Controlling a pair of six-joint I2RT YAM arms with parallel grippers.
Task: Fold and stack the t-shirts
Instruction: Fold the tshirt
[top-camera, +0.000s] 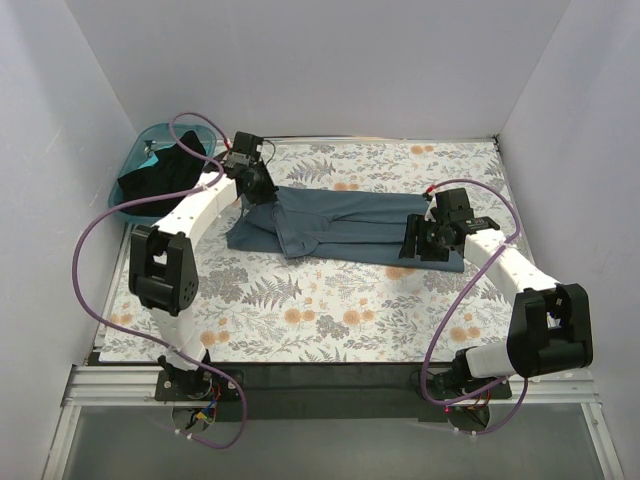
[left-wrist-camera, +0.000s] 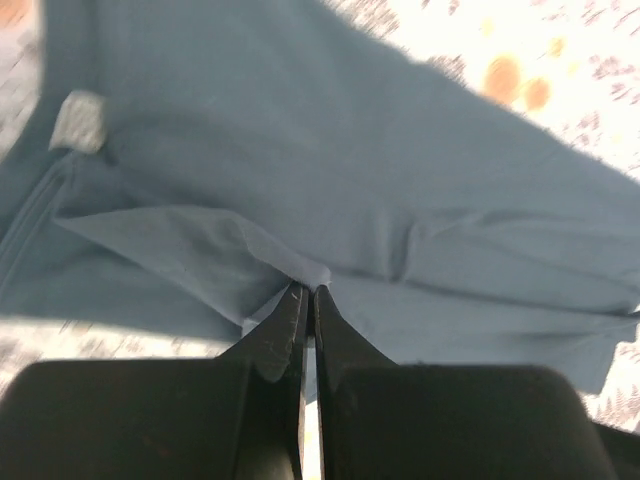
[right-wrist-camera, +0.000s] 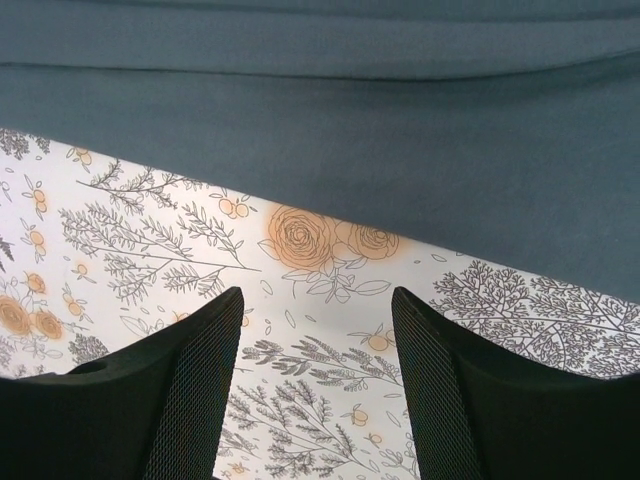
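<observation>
Here, floral tablecloth (top-camera: 330, 320), white walls (top-camera: 320, 60), left pincer (left-wrist-camera: 308, 292) pinching blue-grey tee (top-camera: 340, 225), right pincer (right-wrist-camera: 318, 295) agape.

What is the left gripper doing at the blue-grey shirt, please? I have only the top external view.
Observer: The left gripper is shut on a raised fold of the blue-grey t-shirt, its fingertips held slightly apart by the cloth.
Operator: Thank you. Is the right gripper holding it too?
Observer: No. The right gripper is open over the floral tablecloth, and the shirt's edge lies beyond its fingertips.
Operator: Which end of the shirt is the left arm at?
Observer: The neck end. The left wrist view shows a small pale neck label by the collar.
</observation>
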